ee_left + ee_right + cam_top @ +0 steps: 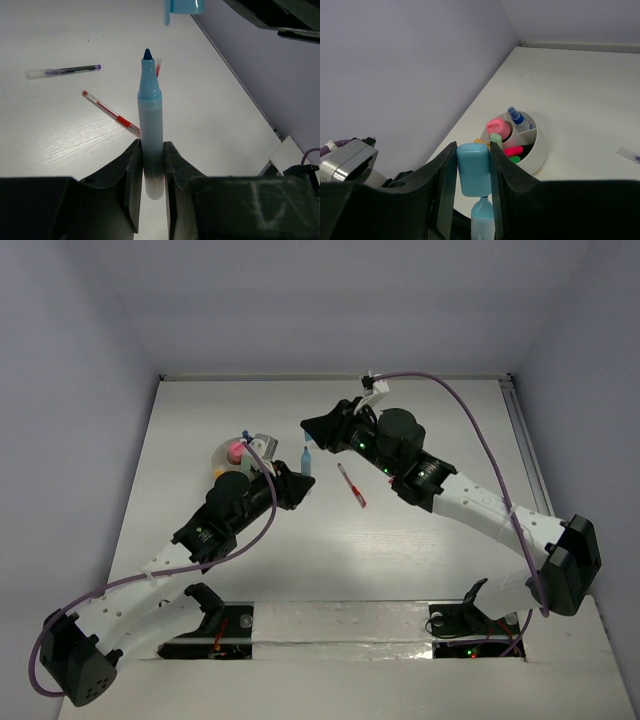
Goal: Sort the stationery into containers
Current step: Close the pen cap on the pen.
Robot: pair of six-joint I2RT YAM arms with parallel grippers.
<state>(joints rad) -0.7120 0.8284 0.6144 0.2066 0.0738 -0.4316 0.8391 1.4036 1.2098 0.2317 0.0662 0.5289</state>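
1. Left wrist view: left jaws are pinching the blue-white marker (150,120) above the surface (50,145).
2. Right jaws are clamping its light-blue cap (474,167) beside the tip.
3. White cup (541,147) is sitting toward the far-left corner.

cup (222,452) far-L on table (440,430), markers (498,129) standing in its compartments | my L gripper (152,149) R of cup, marker (150,110) btwn its fingers | cap (474,167) in my R gripper (472,147), off to side of marker tip, small gap | pen (351,485) flat on table, R of marker, nearer | 2nd pen (64,71) on table, apart from 1st
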